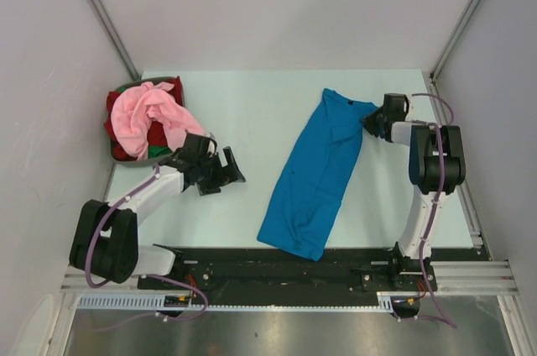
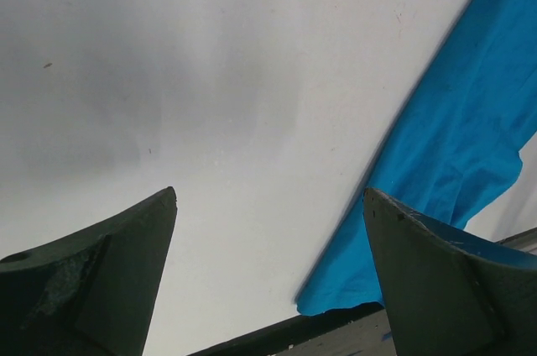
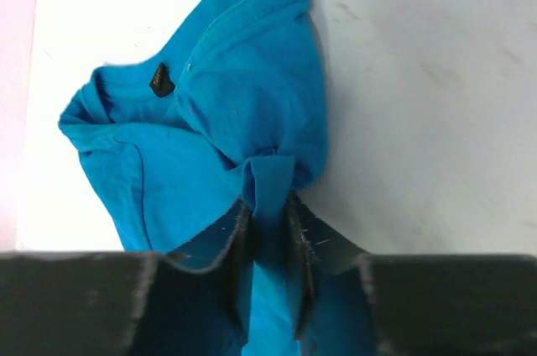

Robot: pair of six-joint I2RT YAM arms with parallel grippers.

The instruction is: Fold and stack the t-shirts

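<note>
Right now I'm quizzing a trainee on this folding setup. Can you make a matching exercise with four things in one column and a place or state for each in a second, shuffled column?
Column one:
1. blue t-shirt
2. pink t-shirt
3. left gripper
4. right gripper

Column two:
A. shut on a fold of fabric
B. on top of the heap in the dark grey basket
C. open, holding nothing
D. stretched out lengthwise on the table

Pairs: 1-D, 2-B, 3-C, 4-A
</note>
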